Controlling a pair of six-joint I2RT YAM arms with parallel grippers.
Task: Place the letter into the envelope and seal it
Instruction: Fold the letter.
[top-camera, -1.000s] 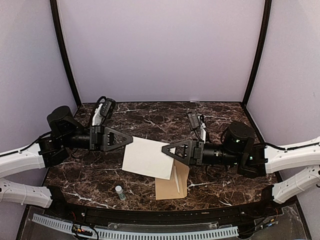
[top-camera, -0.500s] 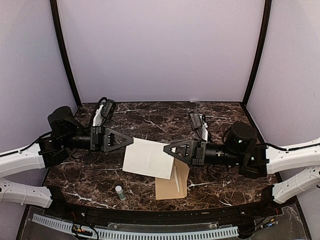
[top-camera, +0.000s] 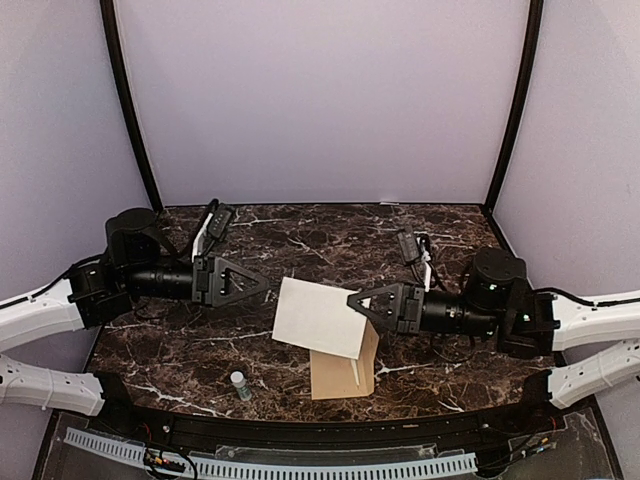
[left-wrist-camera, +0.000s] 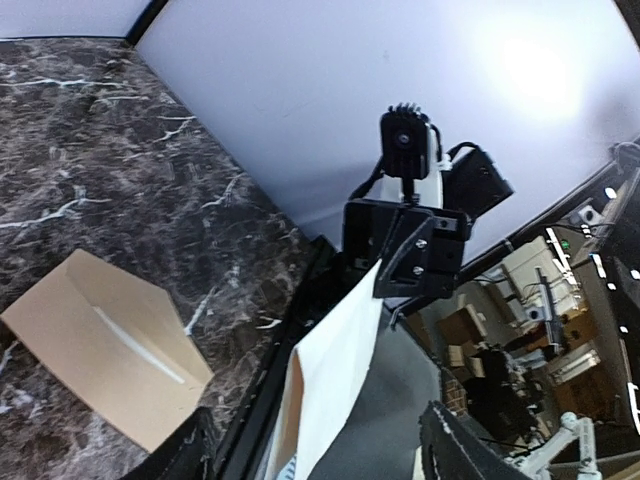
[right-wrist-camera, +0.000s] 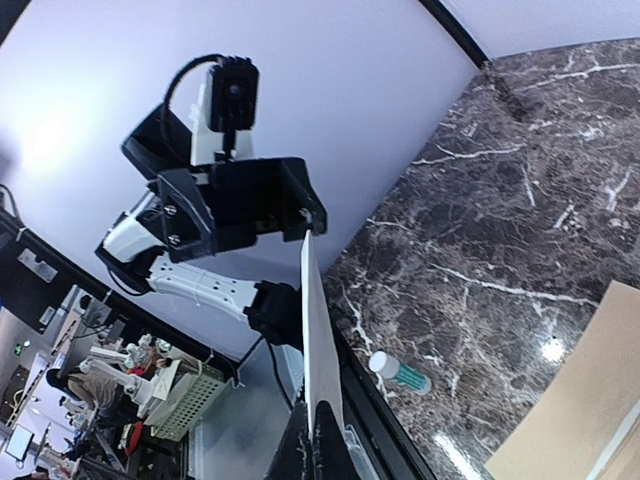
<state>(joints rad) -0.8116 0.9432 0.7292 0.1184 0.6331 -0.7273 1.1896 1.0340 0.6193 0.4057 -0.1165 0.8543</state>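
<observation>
The letter (top-camera: 318, 318), a white sheet, hangs tilted in the air over the table's middle. My right gripper (top-camera: 352, 300) is shut on its right corner; in the right wrist view the fingers (right-wrist-camera: 318, 425) pinch the sheet's (right-wrist-camera: 318, 340) near edge. My left gripper (top-camera: 262, 286) stands open just left of the sheet's left corner, a small gap apart. In the left wrist view the letter (left-wrist-camera: 340, 370) hangs beyond the spread jaws without touching them. The brown envelope (top-camera: 340, 378) lies flat on the marble below, partly hidden by the letter, and shows in both wrist views (left-wrist-camera: 100, 340) (right-wrist-camera: 570, 410).
A small bottle (top-camera: 240, 385) with a white cap and teal label lies near the front left of the dark marble table (top-camera: 320, 235), also in the right wrist view (right-wrist-camera: 398, 373). A black rail (top-camera: 300, 428) runs along the front edge. Purple walls close the back and sides.
The left gripper has opened and let go of the letter's left corner. The right gripper shut on the right corner and carried the sheet a little to the right.
</observation>
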